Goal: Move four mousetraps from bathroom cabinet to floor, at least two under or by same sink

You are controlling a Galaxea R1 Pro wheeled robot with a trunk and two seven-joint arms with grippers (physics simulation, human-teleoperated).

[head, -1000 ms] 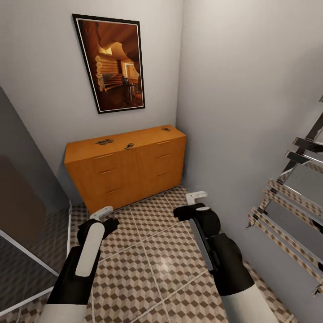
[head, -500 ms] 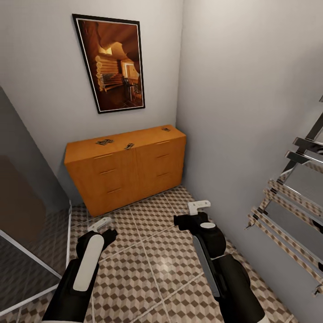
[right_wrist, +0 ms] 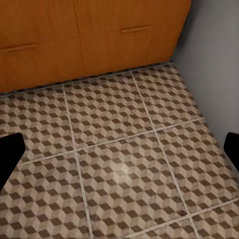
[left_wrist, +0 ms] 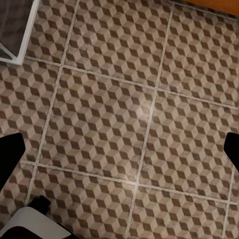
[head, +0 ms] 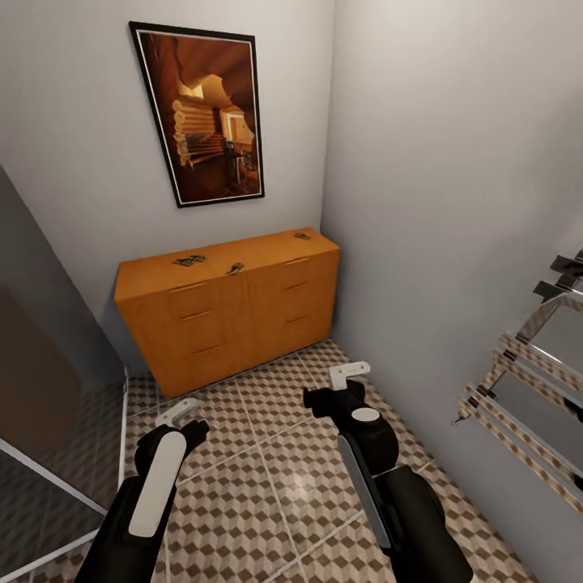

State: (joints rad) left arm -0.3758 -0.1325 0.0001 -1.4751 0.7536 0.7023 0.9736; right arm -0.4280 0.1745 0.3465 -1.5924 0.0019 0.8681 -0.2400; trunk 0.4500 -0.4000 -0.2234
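the whole head view has shifted slightly, so the camera has moved while the robot stands short of the orange-tan wooden cabinet (head: 231, 312). tiny tan mousetraps (head: 189, 260) lie on its top. left hand (head: 180, 410) and right hand (head: 350, 371) hang open, empty, over the cube-patterned tile floor (head: 267, 478).

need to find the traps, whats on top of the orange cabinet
Small dark-and-tan mousetraps lie on the cabinet top: one or two close together at, one at, one near the right end. The drawers are shut, their contents hidden.
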